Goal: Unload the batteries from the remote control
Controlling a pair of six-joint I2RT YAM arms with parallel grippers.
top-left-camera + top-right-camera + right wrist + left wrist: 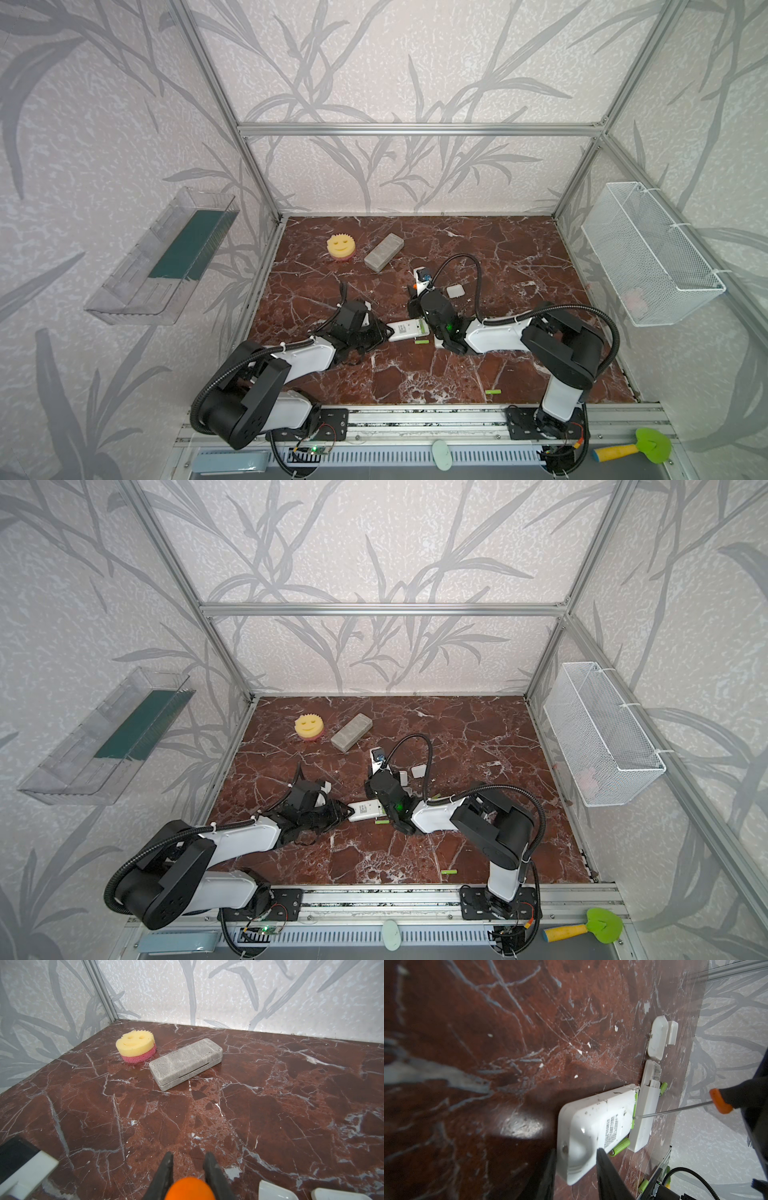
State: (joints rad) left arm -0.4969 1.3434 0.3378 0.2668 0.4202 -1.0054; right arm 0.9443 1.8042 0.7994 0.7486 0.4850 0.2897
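Note:
My left gripper [576, 1150] is shut on the near end of a white remote control [591, 1126] lying back-up on the marble floor; it shows in both top views [409, 330] [365, 810]. One lime-green battery [634, 1109] sits in its open compartment. My right gripper [189, 1155] is shut on a screwdriver [675, 1108] with an orange collar, and the tip touches that battery. Loose batteries lie beside the remote [620, 1146] [422, 341], behind a second narrow white remote [645, 1109], and near the front rail [493, 391] [449, 871].
Two white battery covers [658, 1039] lie beside the right gripper. A smiley sponge [135, 1047] and grey case [187, 1064] sit at the back left. A wire basket [652, 253] hangs right, a clear tray [166, 257] left.

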